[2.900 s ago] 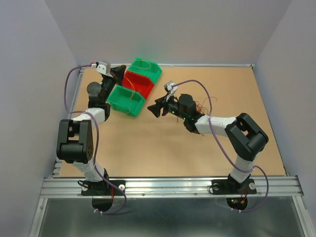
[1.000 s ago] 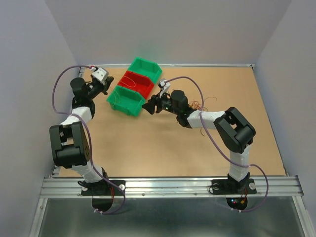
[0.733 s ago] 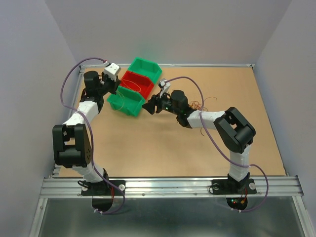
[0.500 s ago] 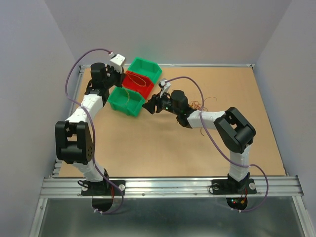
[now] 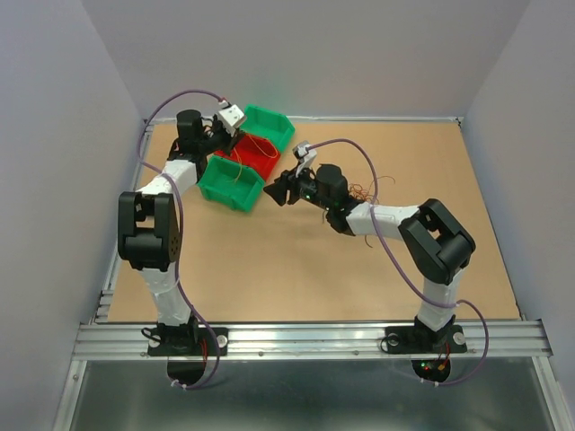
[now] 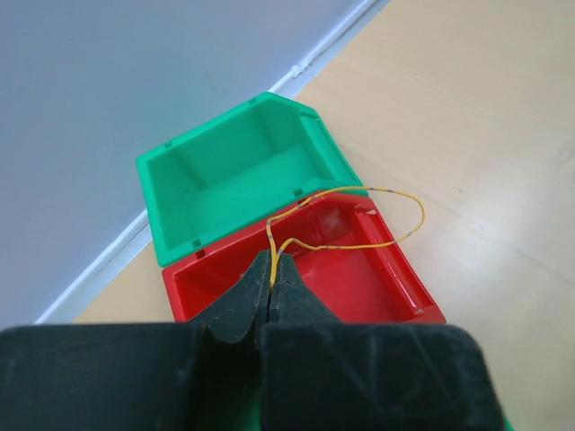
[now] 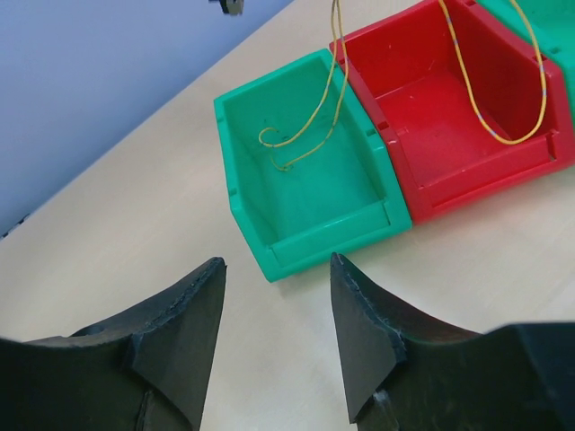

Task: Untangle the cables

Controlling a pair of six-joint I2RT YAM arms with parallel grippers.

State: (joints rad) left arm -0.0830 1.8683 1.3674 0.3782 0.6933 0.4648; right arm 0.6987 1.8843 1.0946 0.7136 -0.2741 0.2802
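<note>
- The left pincer [image 6: 272,269] is pressed together, and a yellow wire [image 6: 382,189] is pinched between its tips.
- From the tips this yellow wire rises a little and then bends into a wide, open loop that hangs over the red bin [image 6: 404,280]. The pictures do not show whether the loop touches the bin.
- In the right wrist view the same loop drops in from the top edge, and its lowest bend shows against the inside of the red bin.
- Three open bins stand in a touching row on the desk [image 5: 296,278], toward the far left corner. The far green bin [image 6: 225,171] is nearest the back wall, the red bin is in the middle, and the near green bin [image 7: 314,242] is closest to the arms.
- A second yellow strand [image 7: 296,148] is over the near green bin. Its curled end hangs over the bin from the left pincer, and the rest runs up past the rim and out of that view.
- The right pincer [image 7: 277,263] is spread, with nothing between its fingers. It is well above the bare desk, just to the right of the near green bin and pointing toward it.
- The clump of cables [image 5: 361,191], thin curly strands in orange and dark brown, lies on the desk just behind the right forearm. It is well apart from the bins, and neither pincer touches it.
</note>
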